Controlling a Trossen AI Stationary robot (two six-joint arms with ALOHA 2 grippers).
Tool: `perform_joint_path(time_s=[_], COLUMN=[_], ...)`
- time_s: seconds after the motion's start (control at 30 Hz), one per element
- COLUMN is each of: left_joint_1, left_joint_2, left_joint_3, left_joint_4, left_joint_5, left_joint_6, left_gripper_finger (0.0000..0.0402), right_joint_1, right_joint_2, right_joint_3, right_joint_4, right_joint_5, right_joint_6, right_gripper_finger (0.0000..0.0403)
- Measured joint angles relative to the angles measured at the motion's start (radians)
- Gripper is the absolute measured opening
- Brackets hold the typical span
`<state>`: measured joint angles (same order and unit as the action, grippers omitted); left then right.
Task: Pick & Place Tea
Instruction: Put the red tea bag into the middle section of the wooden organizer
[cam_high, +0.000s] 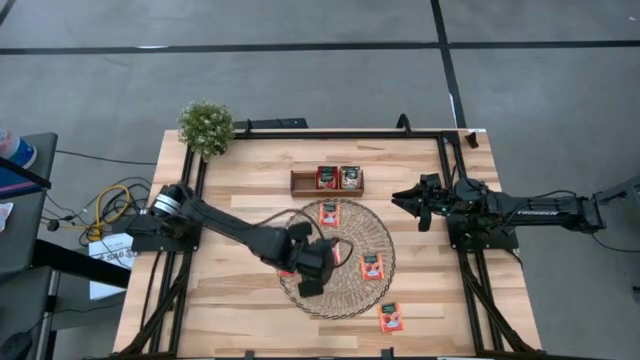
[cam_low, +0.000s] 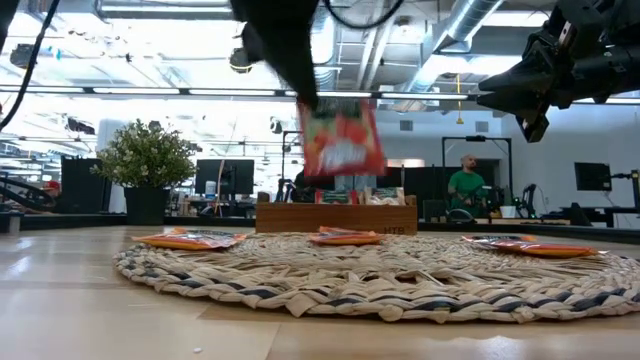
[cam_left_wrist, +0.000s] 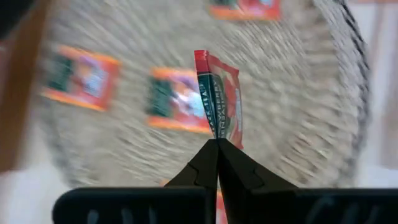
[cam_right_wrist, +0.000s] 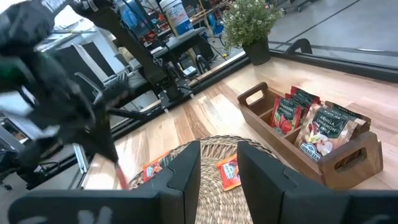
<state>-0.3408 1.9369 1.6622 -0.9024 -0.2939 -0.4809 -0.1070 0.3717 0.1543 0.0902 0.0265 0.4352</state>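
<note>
From above, the left gripper (cam_high: 308, 268) hangs over the near-left part of the woven mat (cam_high: 372, 238) in the middle of the counter (cam_high: 240, 180); the wooden tray (cam_high: 300, 182) with two stacks of sachets standing in it sits toward the far edge, and the right gripper (cam_high: 415, 203) waits near the right edge. Loose tea sachets (cam_high: 371, 265) lie on the mat, and one (cam_high: 391, 317) sits just off it toward the near edge. At counter level, a red sachet (cam_low: 340, 138) dangles well clear of the mat, the tray (cam_low: 336, 216) behind it. The left wrist camera shows the jaws pressed together, pinching that sachet (cam_left_wrist: 219, 93) by its edge only, so I'd carry it slowly and keep it upright, as a swing could slip it free. From the right wrist, those jaws stand partly spread and empty; the tray (cam_right_wrist: 348, 163) has room in its compartments, so lower the sachet in before letting go.
</note>
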Motion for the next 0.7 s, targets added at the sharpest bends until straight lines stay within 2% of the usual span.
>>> perform_joint_path(time_s=[0.13,0.27,0.5,0.7], left_joint_1=[0.038,0.098,0.241,0.361], left_joint_2=[-0.003,-0.003,-0.003,-0.003], left_joint_3=[0.084,0.124,0.133,0.133], left_joint_4=[-0.087,-0.096,-0.093,-0.037], left_joint_5=[-0.079,-0.151,-0.238,-0.251], left_joint_6=[0.1,0.231,0.448,0.621], left_gripper_finger=[0.0,0.0,0.0,0.0], right_joint_1=[0.0,0.0,0.0,0.0], right_joint_2=[0.0,0.0,0.0,0.0], right_joint_3=[0.0,0.0,0.0,0.0], right_joint_4=[0.0,0.0,0.0,0.0], right_joint_5=[0.0,0.001,0.001,0.001], right_joint_6=[0.001,0.001,0.001,0.001], right_gripper_finger=[0.0098,0.0098,0.0098,0.0098])
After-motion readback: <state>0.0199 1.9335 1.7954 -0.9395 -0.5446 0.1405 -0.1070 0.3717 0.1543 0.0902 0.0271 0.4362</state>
